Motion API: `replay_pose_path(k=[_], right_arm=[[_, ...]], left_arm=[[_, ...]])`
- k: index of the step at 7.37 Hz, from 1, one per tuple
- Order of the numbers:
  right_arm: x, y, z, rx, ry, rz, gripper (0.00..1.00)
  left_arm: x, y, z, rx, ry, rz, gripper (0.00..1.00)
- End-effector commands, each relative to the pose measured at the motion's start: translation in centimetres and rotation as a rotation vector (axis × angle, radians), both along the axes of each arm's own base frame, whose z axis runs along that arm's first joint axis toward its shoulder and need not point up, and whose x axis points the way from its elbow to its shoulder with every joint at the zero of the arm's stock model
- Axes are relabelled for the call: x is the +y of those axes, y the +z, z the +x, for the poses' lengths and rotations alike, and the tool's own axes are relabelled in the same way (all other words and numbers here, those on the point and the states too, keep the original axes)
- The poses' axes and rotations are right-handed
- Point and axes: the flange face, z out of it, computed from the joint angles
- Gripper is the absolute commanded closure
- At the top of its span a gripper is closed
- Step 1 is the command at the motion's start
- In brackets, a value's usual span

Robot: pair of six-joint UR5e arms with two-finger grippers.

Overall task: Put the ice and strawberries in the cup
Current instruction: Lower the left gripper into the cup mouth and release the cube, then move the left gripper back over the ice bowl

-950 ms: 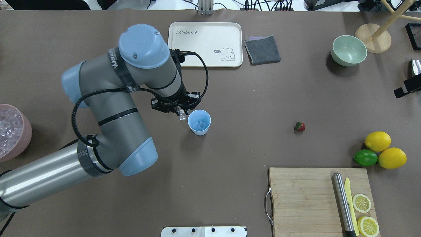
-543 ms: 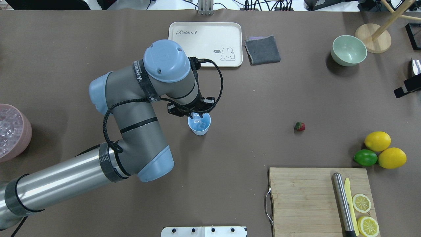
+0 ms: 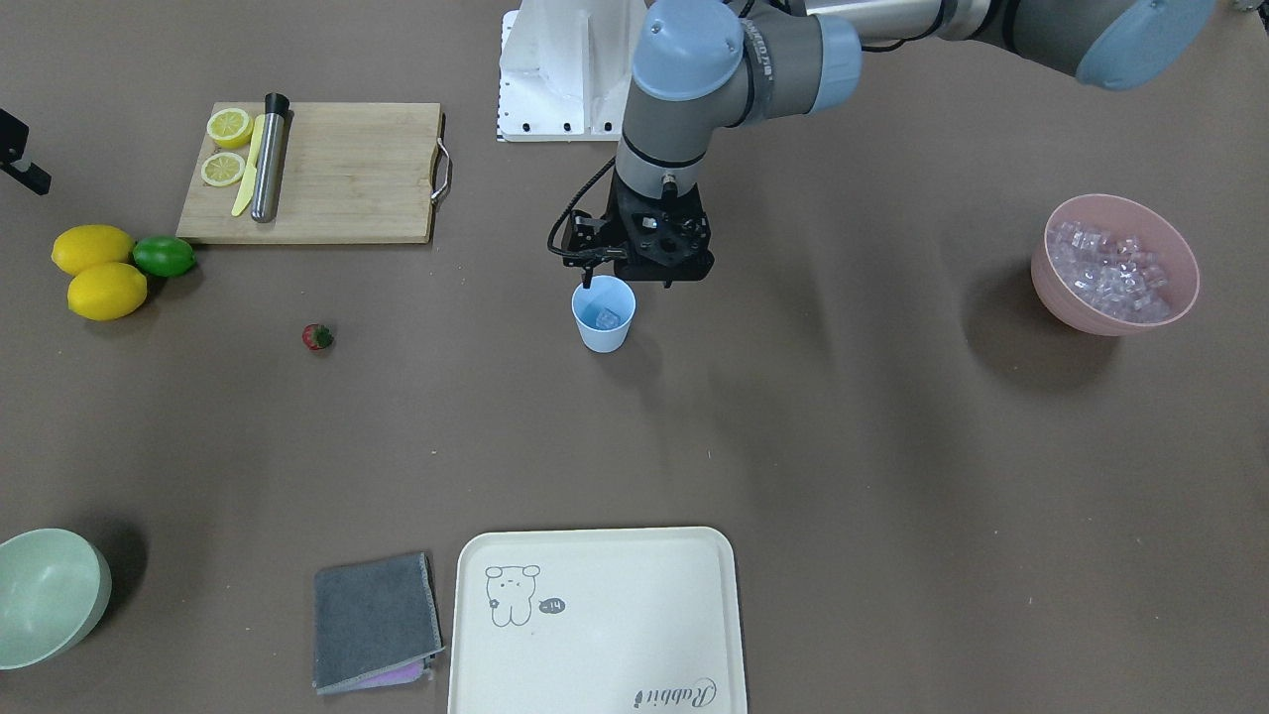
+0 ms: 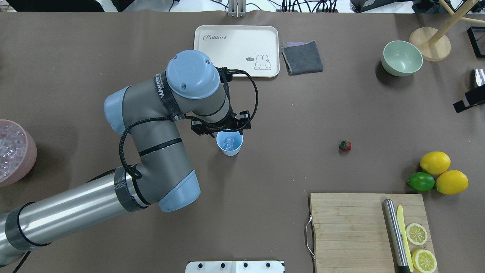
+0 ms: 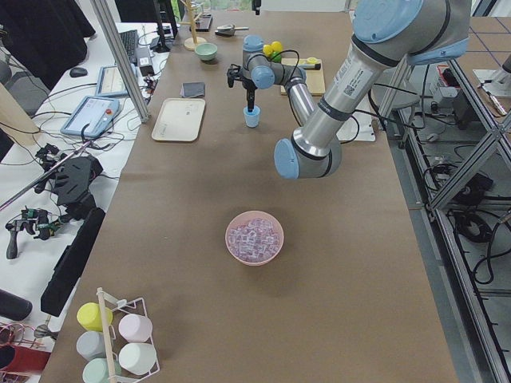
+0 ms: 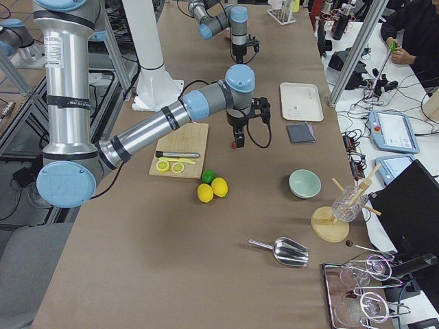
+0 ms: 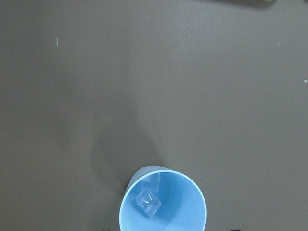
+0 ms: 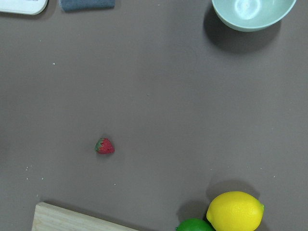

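the table (image 4: pixel 303 113) is covered in a matt brown, paper-like sheet. the cup (image 4: pixel 230 152) is smooth, faintly shiny plastic; the ice (image 7: pixel 147 203) in it is clear and glassy. the cutting board (image 4: pixel 348 227) is bare pale wood, the rod (image 4: pixel 393 235) on it brushed metal. the cloth (image 4: pixel 303 57) looks soft and matt.

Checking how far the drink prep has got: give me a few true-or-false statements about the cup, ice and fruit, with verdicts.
1. The light blue plastic cup holds clear ice cubes. True.
2. The small red strawberry sits inside the cup. False: it lies on the brown table, well apart from the cup.
3. The pink bowl is empty. False: it is full of ice cubes.
4. The green lime lies beside two whole yellow lemons. True.
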Motion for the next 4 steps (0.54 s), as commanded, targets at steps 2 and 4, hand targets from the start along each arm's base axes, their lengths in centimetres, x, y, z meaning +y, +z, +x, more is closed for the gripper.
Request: replay_pose_path(k=[2,4], right_arm=[[0.0,0.0,0.0,0.002,0.001,0.001,0.00],[-0.1,0.1,0.0,0.004,0.002,0.000,0.00]], left_arm=[[-3.1,8.9,-10.9,-0.080,0.088,0.107,0.03],[-4.7,15.2,-18.2,-0.118,0.115,0.107,0.03]])
